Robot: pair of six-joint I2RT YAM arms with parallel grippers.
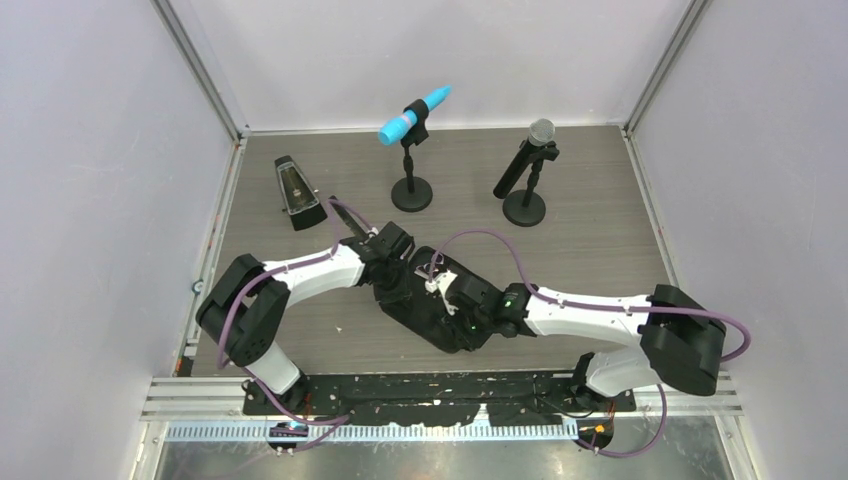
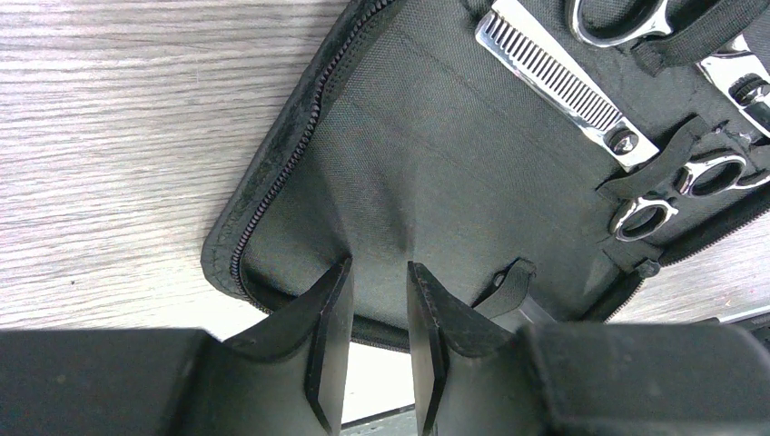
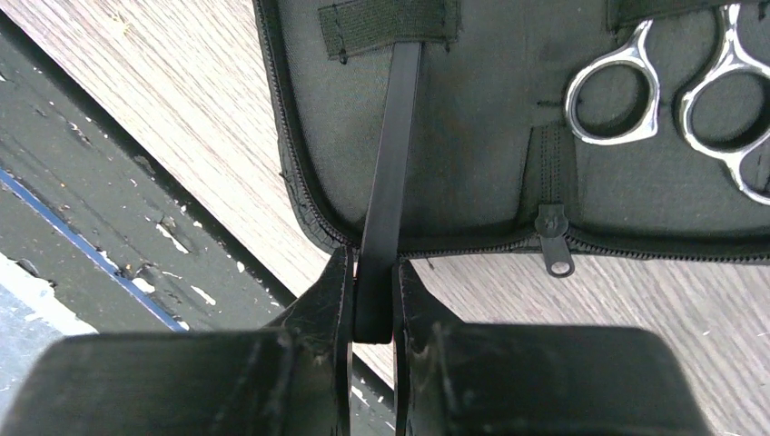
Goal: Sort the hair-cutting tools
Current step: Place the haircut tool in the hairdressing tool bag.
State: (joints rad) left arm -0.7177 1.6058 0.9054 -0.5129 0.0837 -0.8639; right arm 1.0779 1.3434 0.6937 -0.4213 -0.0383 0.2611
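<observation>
open zip case [image 2: 409, 136] holds scissors [image 2: 558, 82]; right tool [image 3: 372, 272] pinches the comb [image 3: 395, 154] tucked under its strap [image 3: 386, 23]; left tool [image 2: 379, 272] spread, empty.

The flat black comb [image 3: 392, 154] runs straight ahead from my right gripper [image 3: 372, 272] — pinched at its near end. Silver scissors [image 3: 654, 91] lie flat ahead-right, ring handles toward me.

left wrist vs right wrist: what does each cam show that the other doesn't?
Left wrist only: a toothed blade, and the left hand open by the edge of the case, gripping nothing. Right wrist only: the right hand shut on the black comb, which runs under an elastic strap; also the zip pull. Both: the open case on the wood table, silver ring-handled scissors inside.
</observation>
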